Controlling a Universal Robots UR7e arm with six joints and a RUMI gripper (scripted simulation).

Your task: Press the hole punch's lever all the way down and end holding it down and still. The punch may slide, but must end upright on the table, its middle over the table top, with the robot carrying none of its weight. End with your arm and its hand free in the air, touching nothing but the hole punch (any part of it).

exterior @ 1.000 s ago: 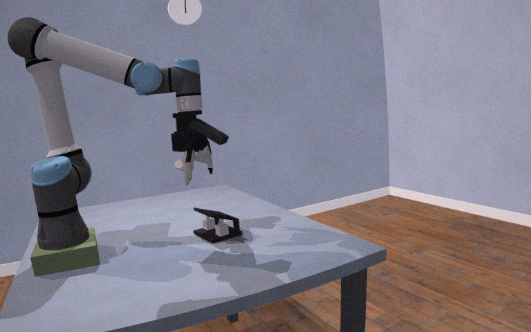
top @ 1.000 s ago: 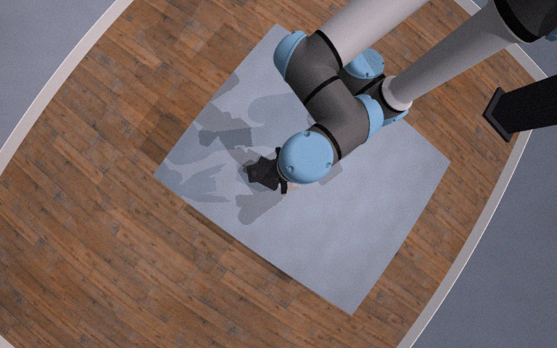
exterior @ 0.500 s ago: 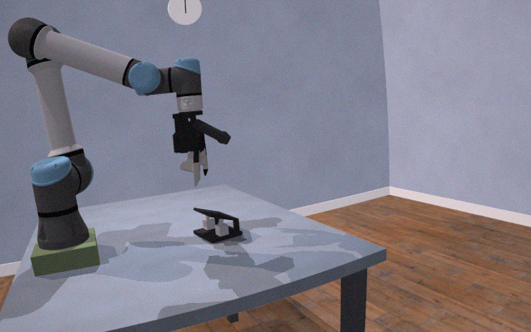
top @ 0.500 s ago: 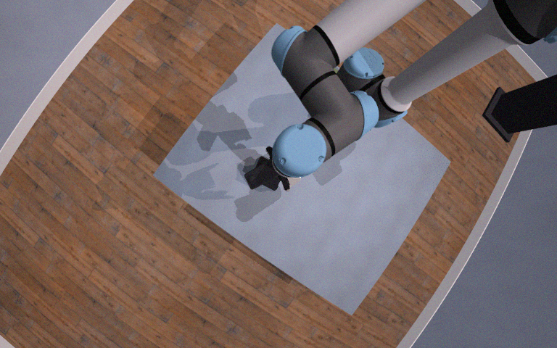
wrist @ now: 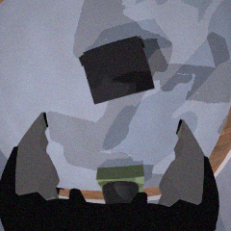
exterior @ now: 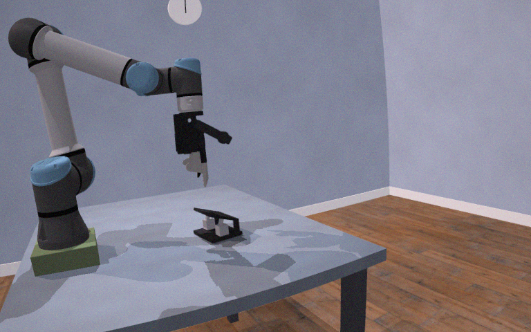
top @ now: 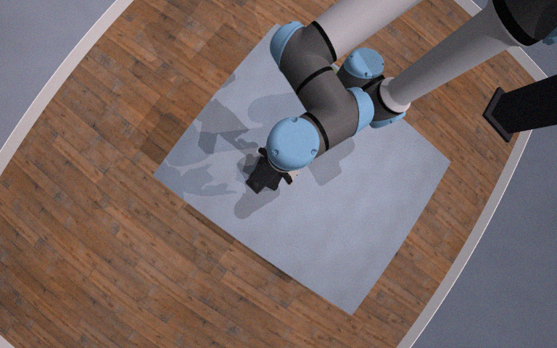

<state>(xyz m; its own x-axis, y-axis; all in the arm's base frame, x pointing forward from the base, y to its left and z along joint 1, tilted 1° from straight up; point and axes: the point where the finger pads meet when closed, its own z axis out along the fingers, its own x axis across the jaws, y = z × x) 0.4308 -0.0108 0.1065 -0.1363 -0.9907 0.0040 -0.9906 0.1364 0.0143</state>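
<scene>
Hole punch [exterior: 217, 226] on table [exterior: 313, 250], seemingly directly below end effector [exterior: 198, 170].

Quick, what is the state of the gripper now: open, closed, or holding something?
Gripper: fully open, holding nothing; it hangs in the air above the hole punch, not touching it.
</scene>
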